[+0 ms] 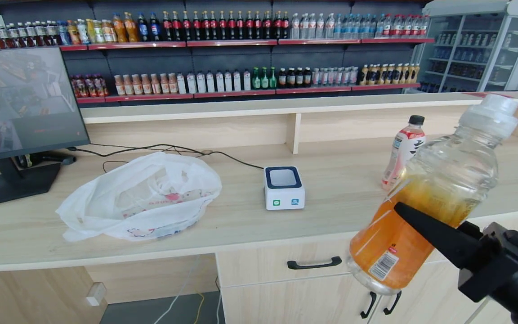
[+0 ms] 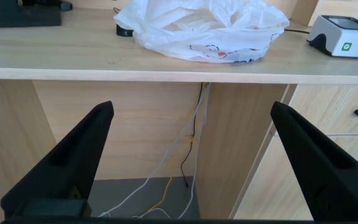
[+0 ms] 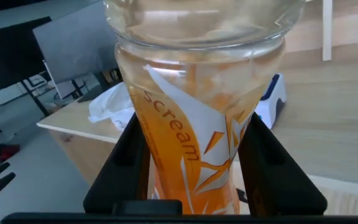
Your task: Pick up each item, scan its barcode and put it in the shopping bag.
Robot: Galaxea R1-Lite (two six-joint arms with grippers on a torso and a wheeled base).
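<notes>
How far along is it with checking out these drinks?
Partway, it seems. The shopping bag already has something inside, though I cannot tell what. The right hand grips the orange drink bottle in the air, not yet over the scanner. Left to do: scan and bag it, then the black-capped bottle standing on the counter.

3 cams face counter (image 1: 331,180) — share bag (image 1: 142,198).

premises: a small retail shop, checkout side. red-edged wall shelves (image 1: 232,43) carry rows of bottled drinks (image 1: 223,24); a glass-door chiller (image 1: 470,54) stands at the far right. the wooden worktop (image 1: 340,180) holds a till monitor (image 1: 23,101), a white scanner box (image 1: 284,187) and a plastic shopping bag (image 1: 142,198), with handled drawers beneath its front edge.
</notes>
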